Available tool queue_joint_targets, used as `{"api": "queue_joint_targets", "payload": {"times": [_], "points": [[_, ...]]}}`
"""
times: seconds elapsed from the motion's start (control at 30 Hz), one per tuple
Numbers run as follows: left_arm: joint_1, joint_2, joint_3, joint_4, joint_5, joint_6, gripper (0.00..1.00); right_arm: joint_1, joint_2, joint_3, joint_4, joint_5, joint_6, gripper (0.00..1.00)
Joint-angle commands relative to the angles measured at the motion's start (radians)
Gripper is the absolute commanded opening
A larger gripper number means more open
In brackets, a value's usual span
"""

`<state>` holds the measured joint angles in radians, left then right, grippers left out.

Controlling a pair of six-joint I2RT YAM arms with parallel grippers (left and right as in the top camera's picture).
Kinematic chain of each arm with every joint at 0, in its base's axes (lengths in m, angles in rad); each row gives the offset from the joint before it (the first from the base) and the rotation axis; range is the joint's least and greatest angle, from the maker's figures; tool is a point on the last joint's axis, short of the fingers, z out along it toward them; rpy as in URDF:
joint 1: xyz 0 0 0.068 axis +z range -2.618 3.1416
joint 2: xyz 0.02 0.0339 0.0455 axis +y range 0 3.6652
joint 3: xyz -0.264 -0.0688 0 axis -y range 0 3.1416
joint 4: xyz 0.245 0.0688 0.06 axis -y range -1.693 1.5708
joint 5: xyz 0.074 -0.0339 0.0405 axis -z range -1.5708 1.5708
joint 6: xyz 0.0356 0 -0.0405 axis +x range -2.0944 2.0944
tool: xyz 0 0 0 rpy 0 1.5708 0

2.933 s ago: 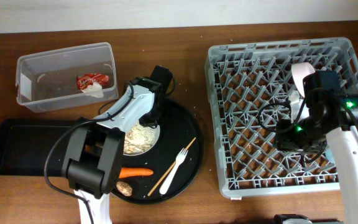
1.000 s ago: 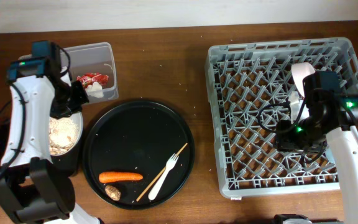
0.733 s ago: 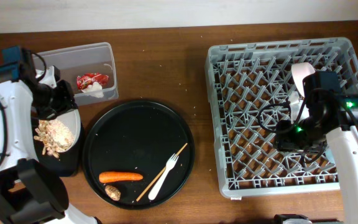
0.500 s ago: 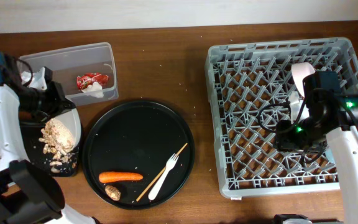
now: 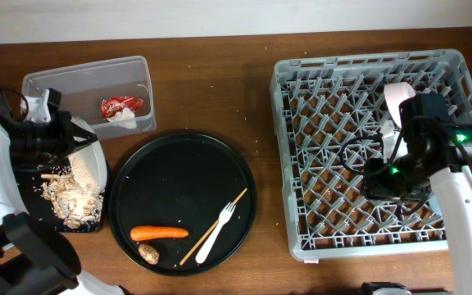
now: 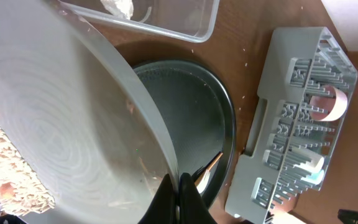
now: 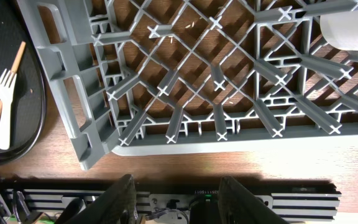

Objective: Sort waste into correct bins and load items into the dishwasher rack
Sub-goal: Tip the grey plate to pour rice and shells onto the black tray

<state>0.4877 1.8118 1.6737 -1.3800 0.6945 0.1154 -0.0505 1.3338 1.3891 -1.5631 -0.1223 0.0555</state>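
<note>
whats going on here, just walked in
The left gripper holds the white plate tipped over the shallow black tray, where the food scraps lie in a pile. The right gripper hangs open above the dishwasher rack, holding nothing. The carrot, fork and chopstick lie on the round black tray.

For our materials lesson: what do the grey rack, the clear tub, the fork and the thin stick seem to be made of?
Rack: likely moulded plastic, matt grey, uniform pegs and lattice. Tub: clear plastic, slightly glossy; the table shows through its walls. Fork: probably plastic, plain white and thin. Stick: seemingly wood, pale tan, dull.
</note>
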Motion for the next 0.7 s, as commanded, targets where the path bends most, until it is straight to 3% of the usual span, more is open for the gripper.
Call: {"api": "queue_joint_targets", "payload": {"times": [0.0, 0.27, 0.4, 0.67], "points": [[0.018, -0.028, 0.014, -0.02, 0.088, 0.101, 0.0, 0.006, -0.015, -0.004, 0.0, -0.005, 0.001, 0.47], [0.124, -0.028, 0.003, -0.075, 0.265, 0.22, 0.0, 0.006, -0.015, -0.004, -0.001, -0.005, 0.001, 0.47], [0.146, -0.028, -0.09, -0.07, 0.351, 0.28, 0.0, 0.006, -0.015, -0.004, -0.003, -0.005, 0.001, 0.47], [0.222, -0.028, -0.155, -0.06, 0.41, 0.307, 0.0, 0.006, -0.015, -0.004, -0.004, -0.001, 0.001, 0.47]]}}
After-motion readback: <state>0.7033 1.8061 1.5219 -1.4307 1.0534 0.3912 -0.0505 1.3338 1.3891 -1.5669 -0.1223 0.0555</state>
